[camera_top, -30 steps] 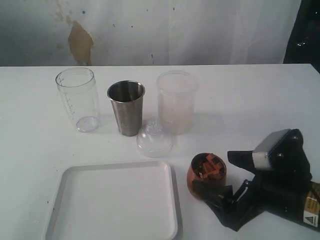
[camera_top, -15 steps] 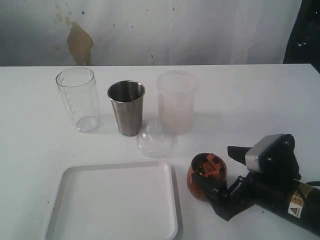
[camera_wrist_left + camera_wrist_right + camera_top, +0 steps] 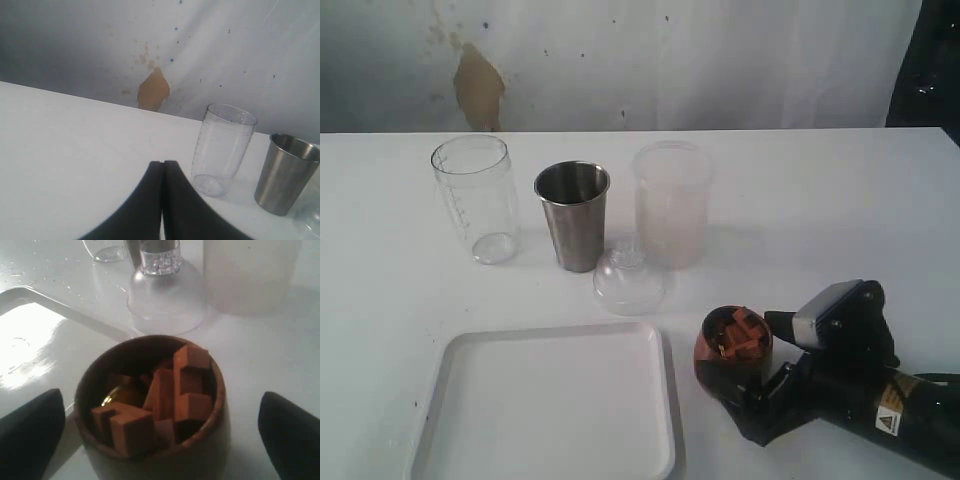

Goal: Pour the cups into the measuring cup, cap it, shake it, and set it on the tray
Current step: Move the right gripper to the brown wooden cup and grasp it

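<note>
The reddish-brown wooden cup (image 3: 732,348) (image 3: 150,405) stands on the table right of the tray (image 3: 555,405), filled with wooden blocks. My right gripper (image 3: 745,352) (image 3: 160,435) is open, one finger on each side of the cup, with a gap showing at both sides. The steel tumbler (image 3: 573,215) (image 3: 286,172) stands at the back, with the clear measuring cup (image 3: 475,200) (image 3: 222,150) upright to its left. In the left wrist view my left gripper (image 3: 162,165) is shut on nothing, short of the measuring cup. It does not show in the exterior view.
A cloudy frosted container (image 3: 672,205) (image 3: 250,270) stands right of the steel tumbler. A clear domed cap (image 3: 628,280) (image 3: 165,290) lies in front of it, between the tumbler and the wooden cup. The tray's rim (image 3: 75,315) runs close beside the wooden cup.
My right gripper has moved left and lower, so its open fingers now reach further along both sides of the wooden cup. Nothing else has moved.
</note>
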You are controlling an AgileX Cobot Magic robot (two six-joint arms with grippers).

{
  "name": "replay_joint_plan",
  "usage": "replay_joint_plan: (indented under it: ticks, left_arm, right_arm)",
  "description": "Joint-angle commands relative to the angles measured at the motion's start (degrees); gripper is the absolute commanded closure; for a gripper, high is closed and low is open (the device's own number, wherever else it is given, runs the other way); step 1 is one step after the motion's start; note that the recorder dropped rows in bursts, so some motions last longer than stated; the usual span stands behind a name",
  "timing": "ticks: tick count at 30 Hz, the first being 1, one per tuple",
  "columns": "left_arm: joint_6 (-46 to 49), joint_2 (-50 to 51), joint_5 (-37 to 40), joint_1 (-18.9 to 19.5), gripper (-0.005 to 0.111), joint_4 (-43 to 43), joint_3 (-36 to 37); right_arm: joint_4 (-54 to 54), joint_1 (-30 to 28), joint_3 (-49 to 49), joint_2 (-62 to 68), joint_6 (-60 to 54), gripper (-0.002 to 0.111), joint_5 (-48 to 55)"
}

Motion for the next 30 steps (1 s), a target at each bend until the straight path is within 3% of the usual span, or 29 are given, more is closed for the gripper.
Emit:
replay_joint_plan:
  ticks: [1,23,26,30]
  left_arm:
    - [-0.02,-0.28,-0.52,-0.05,0.107,0.17,-0.13]
    - [-0.02,-0.28,-0.52,-0.05,0.107,0.17,-0.13]
    - [-0.02,-0.28,-0.52,-0.05,0.107,0.17,-0.13]
    - [-0.02,-0.28,-0.52,-0.05,0.107,0.17,-0.13]
  right_arm:
    - [-1.25,0.07,-1.52,1.69,0.38,0.011,-1.67]
    - [-4.11,0.69,-6.25,5.55,-0.76,0.012,4.74]
    - [-4.11,0.69,-6.25,5.55,-0.87,0.024,4.32]
    - [-4.11,0.69,-6.25,5.55,-0.98,0.068,3.27]
